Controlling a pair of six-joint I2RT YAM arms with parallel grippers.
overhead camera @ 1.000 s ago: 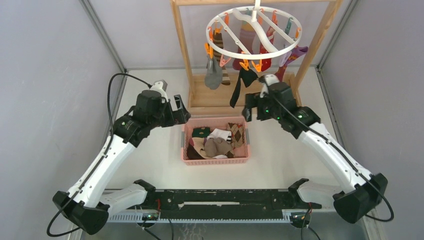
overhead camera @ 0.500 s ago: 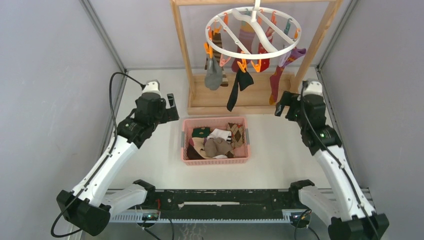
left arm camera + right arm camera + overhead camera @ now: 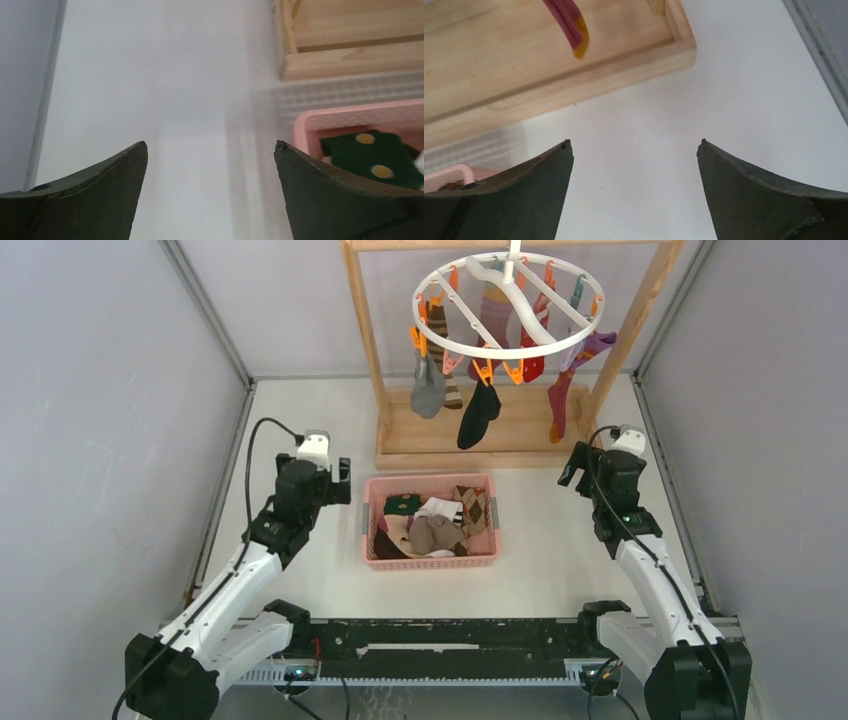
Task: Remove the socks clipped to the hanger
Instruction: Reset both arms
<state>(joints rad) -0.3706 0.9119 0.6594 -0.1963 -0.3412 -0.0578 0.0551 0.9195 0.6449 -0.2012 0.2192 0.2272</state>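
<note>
Dangling socks (image 3: 478, 415); L pincer (image 3: 211, 145), R pincer (image 3: 634, 142) agape

The left gripper (image 3: 211, 144) is spread wide above the worktop (image 3: 150, 75); a green sock (image 3: 372, 156) is seen in the pink basket (image 3: 320, 118), near the wooden rack (image 3: 350, 56).

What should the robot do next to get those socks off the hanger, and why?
Probably lift the right arm toward the purple-and-red sock, which hangs clipped on the right side of the hanger, nearest that arm. Both arms' jaws stand open and empty, low beside the pink basket, and several socks are still clipped.
</note>
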